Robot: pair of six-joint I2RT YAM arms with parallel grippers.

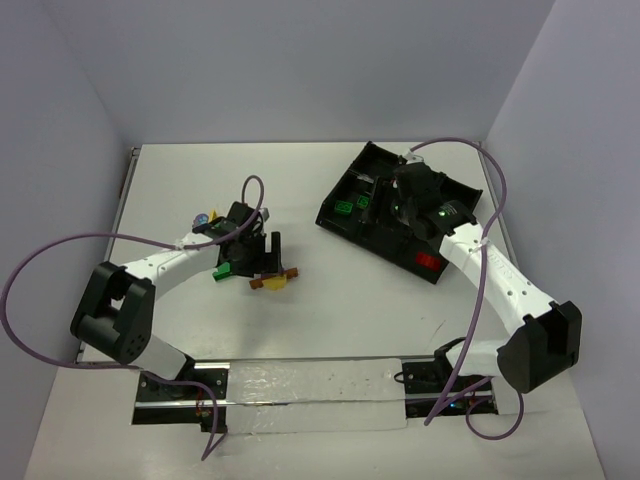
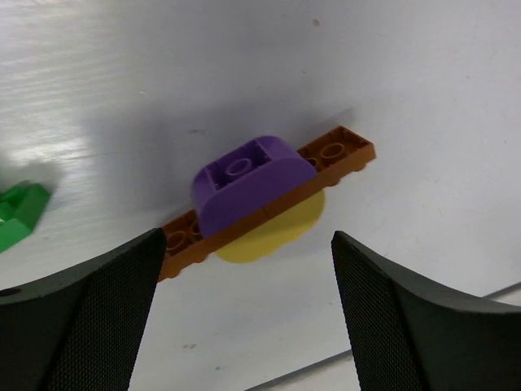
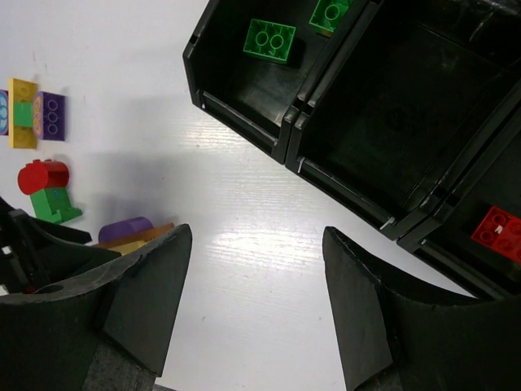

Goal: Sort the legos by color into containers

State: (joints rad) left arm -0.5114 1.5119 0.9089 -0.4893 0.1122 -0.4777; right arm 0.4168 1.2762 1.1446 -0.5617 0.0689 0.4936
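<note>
A purple rounded lego (image 2: pixel 248 181) sits on a long brown plate (image 2: pixel 338 153), with a yellow piece (image 2: pixel 273 232) under it. My left gripper (image 2: pixel 247 244) hangs open just above this cluster (image 1: pixel 272 281), one finger on each side and nothing held. A green lego (image 2: pixel 20 216) lies to its left. The black tray (image 1: pixel 352 182) is at the right. My right gripper (image 3: pixel 256 244) hovers open and empty over bare table beside the tray's wall (image 3: pixel 326 73). Two green legos (image 3: pixel 270 39) lie in one bin and a red one (image 3: pixel 498 232) in another.
More loose legos lie on the table to the left: a yellow and purple cluster (image 3: pixel 32 114) and a red and green one (image 3: pixel 47 189). Purple cables loop beside both arms. A white strip (image 1: pixel 310 395) runs along the near edge between the bases.
</note>
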